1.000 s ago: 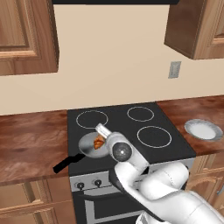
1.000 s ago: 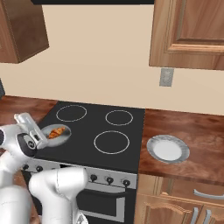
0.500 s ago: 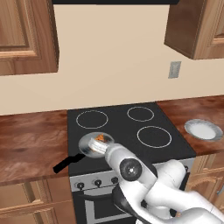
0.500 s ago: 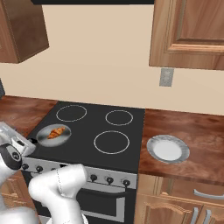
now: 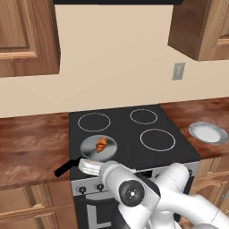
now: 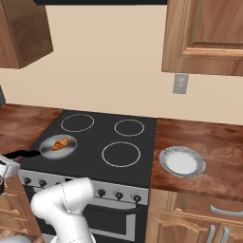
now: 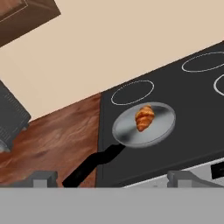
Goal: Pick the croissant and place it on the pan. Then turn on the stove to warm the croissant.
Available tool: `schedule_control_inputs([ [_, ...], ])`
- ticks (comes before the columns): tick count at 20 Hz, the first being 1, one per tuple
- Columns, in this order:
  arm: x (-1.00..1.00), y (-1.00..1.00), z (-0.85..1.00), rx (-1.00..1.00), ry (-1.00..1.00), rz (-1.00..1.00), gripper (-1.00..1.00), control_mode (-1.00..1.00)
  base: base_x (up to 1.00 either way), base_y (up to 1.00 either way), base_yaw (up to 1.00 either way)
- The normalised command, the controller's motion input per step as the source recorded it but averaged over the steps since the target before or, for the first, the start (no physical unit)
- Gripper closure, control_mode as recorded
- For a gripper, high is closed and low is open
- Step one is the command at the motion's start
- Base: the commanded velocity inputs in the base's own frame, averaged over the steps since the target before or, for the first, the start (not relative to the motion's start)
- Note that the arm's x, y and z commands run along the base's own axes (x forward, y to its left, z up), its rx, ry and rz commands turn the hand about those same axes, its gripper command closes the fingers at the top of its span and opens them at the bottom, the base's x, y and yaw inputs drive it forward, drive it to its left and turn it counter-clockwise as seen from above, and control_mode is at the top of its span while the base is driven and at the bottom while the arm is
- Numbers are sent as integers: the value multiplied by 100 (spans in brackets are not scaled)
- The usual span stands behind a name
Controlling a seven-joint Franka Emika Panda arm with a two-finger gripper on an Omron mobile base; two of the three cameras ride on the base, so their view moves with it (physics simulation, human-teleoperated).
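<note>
A small golden-brown croissant (image 5: 101, 144) lies in the round grey metal pan (image 5: 89, 152) on the black glass stove's (image 5: 134, 138) near-left burner, ready for warming; the robot's gripper (image 7: 113, 178), fingers spread and empty, hangs near the steel front.

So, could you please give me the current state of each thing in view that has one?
Croissant: lying in the pan, not held.
Pan: on the stove's front left burner, handle pointing out over the left edge.
Stove: burner rings white, none glowing.
Plate: on the counter right of the stove, nothing on it.
Tool: open, drawn back from the pan, holding nothing.
</note>
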Motion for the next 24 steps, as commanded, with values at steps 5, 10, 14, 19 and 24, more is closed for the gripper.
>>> schedule_control_inputs([
  [5, -46, 15, -13, -11, -2, 11, -100, -100, 0, 0, 0],
  [10, -24, 0, -27, -13, 0, 5, -100, -100, 0, 0, 0],
  [14, -22, 0, -26, -4, 0, 3, -100, -100, 0, 0, 0],
  [19, -4, 0, -21, 0, 0, 1, -100, -100, 0, 0, 0],
  [24, 0, 0, -33, 0, -6, 5, -100, -100, 0, 0, 0],
])
